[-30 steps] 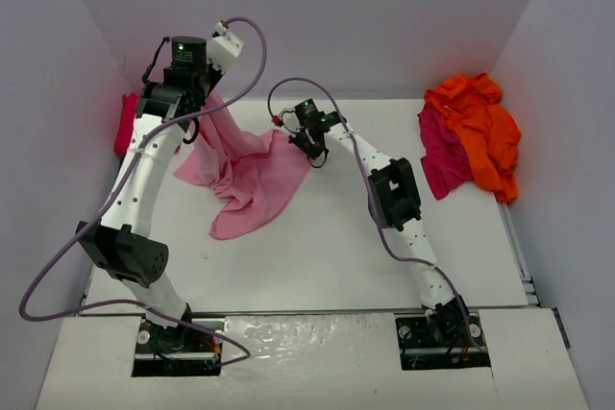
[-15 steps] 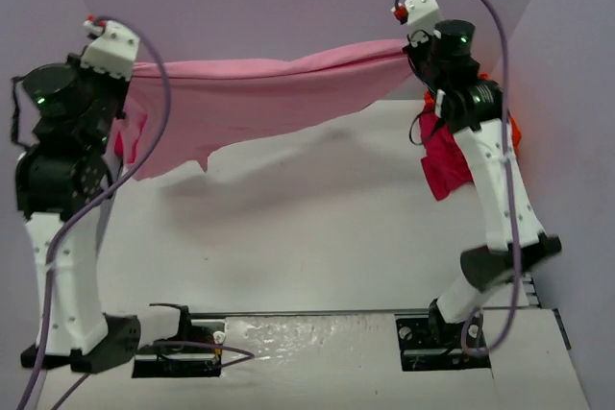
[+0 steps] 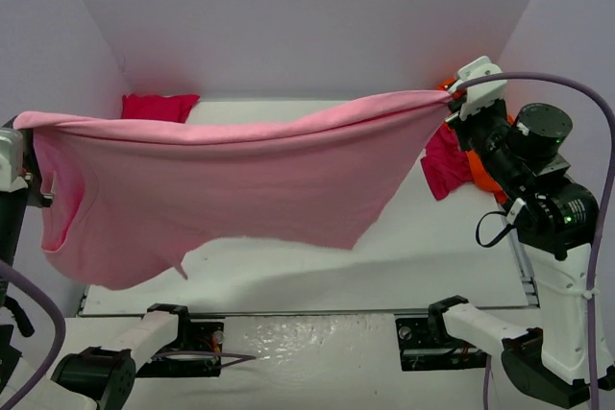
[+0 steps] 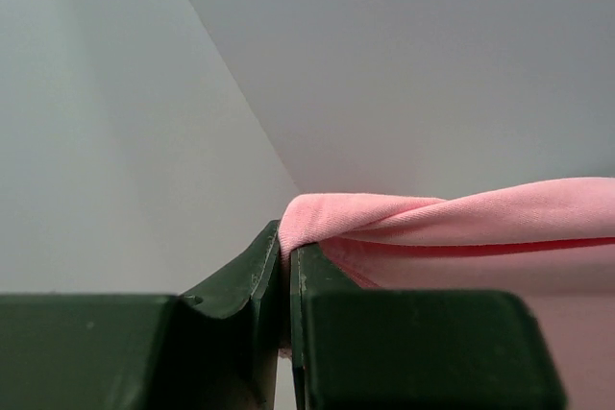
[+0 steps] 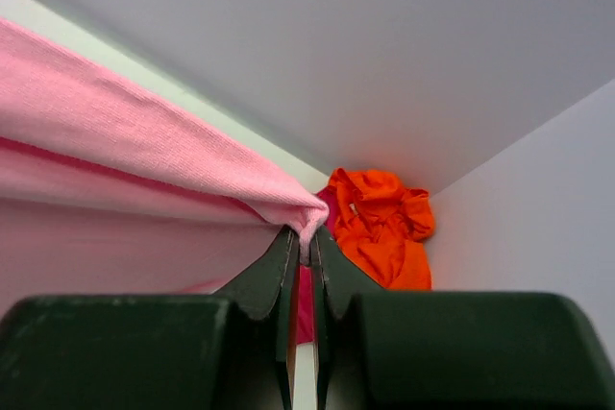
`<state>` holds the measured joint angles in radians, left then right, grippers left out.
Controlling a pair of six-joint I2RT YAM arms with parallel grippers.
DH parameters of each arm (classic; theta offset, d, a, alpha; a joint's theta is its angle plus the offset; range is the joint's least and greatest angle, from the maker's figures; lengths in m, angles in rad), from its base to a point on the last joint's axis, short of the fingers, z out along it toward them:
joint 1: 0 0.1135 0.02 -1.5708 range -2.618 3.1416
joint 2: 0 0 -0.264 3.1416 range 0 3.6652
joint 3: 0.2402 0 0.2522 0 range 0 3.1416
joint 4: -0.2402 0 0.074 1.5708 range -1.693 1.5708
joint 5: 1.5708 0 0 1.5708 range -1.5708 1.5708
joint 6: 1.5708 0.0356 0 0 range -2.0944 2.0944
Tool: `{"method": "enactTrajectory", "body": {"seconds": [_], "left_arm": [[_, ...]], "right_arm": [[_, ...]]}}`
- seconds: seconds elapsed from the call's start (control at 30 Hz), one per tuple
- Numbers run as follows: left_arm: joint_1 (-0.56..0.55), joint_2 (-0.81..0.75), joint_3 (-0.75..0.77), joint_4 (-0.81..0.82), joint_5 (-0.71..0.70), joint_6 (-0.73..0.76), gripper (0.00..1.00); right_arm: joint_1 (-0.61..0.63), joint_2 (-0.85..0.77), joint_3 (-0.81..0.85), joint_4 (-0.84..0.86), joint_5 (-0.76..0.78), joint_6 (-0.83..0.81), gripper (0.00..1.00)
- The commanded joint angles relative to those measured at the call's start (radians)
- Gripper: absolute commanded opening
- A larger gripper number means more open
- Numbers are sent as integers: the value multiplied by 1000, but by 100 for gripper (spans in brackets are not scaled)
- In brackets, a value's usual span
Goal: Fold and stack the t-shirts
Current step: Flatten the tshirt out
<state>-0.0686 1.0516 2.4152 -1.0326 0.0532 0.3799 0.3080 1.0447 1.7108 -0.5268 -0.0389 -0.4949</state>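
Note:
A light pink t-shirt [image 3: 221, 175] hangs spread in the air above the table, stretched between both arms. My left gripper [image 4: 286, 249] is shut on its left top corner, at the far left edge of the top view [image 3: 27, 124]. My right gripper [image 5: 306, 237] is shut on the right top corner, high at the right [image 3: 455, 95]. The pink cloth [image 4: 461, 218] runs off rightward in the left wrist view, and leftward [image 5: 125, 132] in the right wrist view. An orange t-shirt [image 5: 384, 223] and a dark crimson t-shirt [image 3: 444, 165] lie bunched at the back right corner.
A folded red t-shirt [image 3: 159, 106] lies at the table's back left, near the wall. The white table [image 3: 432, 256] shows below the hanging shirt. Purple-grey walls close in on three sides. Both arm bases sit at the near edge.
Both arms have swung apart and toward the near side, lifting the pink t-shirt off the table and stretching it out; it now hangs wider and nearer the camera than half a second ago.

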Motion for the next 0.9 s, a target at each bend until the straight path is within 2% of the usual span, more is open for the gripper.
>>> {"method": "enactTrajectory", "body": {"seconds": [0.0, 0.17, 0.4, 0.5, 0.63, 0.73, 0.87], "left_arm": [[-20, 122, 50, -32, 3, -9, 0], [-26, 222, -54, 3, 18, 1, 0], [-25, 446, -222, 165, 91, -22, 0], [-26, 603, -272, 267, 110, -28, 0], [-25, 823, -289, 361, 84, -16, 0], [-13, 952, -282, 438, 19, 3, 0], [35, 1099, -232, 518, -1, -4, 0]], "right_arm": [[-12, 34, 1, -1, -13, -7, 0], [1, 146, -4, -6, 20, -38, 0], [4, 443, -1, 9, 67, -106, 0], [-3, 643, 30, 43, 90, -142, 0], [-21, 894, 184, 66, 133, -139, 0], [-61, 1154, 340, 68, 245, -90, 0], [-122, 1306, 476, 72, 299, -80, 0]]}}
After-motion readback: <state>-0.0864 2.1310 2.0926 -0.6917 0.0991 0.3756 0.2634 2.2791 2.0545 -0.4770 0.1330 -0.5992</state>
